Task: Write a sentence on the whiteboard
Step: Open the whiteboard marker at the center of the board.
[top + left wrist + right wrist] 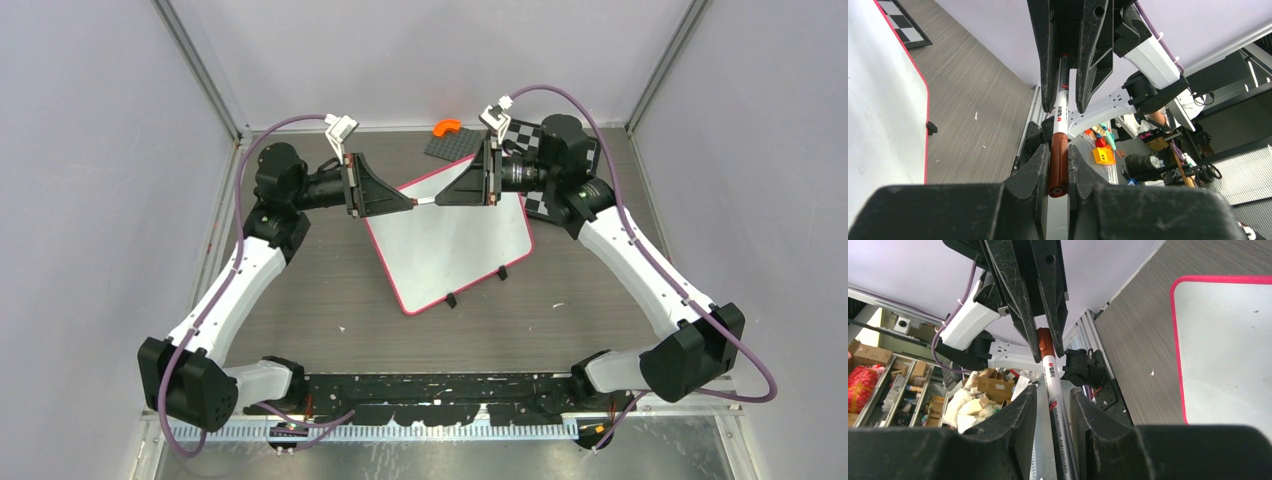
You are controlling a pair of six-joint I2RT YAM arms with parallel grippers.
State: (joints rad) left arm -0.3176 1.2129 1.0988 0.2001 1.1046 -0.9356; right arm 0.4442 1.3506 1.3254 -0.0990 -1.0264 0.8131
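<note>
Grey worktop under a blank whiteboard; left claw clamps the marker by its brown cap, right claw brackets the barrel, grip unclear. Probably light and slick: hold mid-barrel.

Whiteboard: propped at a tilt on the table, at its centre, set askew.
Marker: level above the whiteboard's far half (one gripper at each end).
Left gripper: left of the marker.
Right gripper: right of the marker.
Chessboard: behind the whiteboard, far right, partly under the right arm.
Mat: behind the whiteboard, with a small piece at its far edge.
</note>
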